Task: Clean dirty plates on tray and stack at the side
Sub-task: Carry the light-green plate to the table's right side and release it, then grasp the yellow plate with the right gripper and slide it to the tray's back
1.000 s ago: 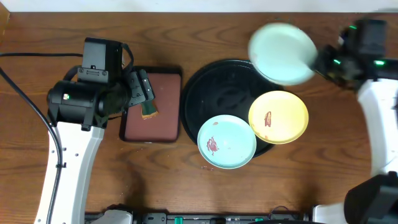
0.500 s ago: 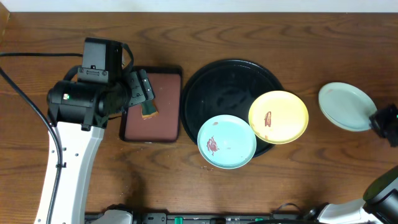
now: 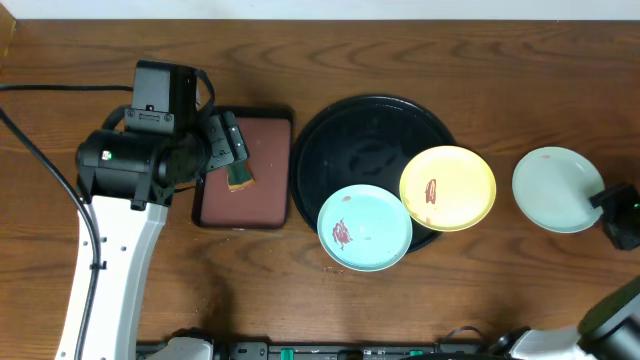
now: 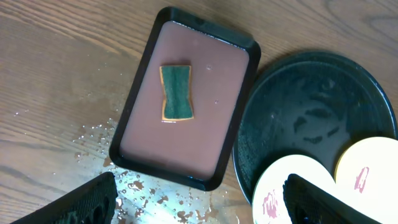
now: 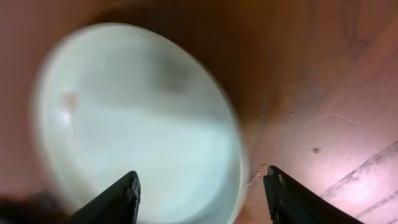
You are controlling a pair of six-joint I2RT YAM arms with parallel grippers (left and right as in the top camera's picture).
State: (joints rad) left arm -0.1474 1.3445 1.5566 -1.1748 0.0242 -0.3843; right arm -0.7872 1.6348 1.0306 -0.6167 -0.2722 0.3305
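The round black tray sits mid-table. A mint-blue plate with a reddish smear overlaps its near rim, and a yellow plate with a smear overlaps its right side. A third pale plate lies flat on the wood to the right; the right wrist view shows this plate blurred. My right gripper is at that plate's right rim, its jaws spread apart over the rim, gripping nothing. My left gripper hangs open over the maroon tray, empty.
A rectangular maroon tray with a black rim lies left of the black tray and holds a green sponge. Water drops spot the wood beside it. A cable runs along the left edge.
My right gripper carried the pale plate from above the black tray's far right over to the table on the right, set it down and opened. The left arm has not moved.
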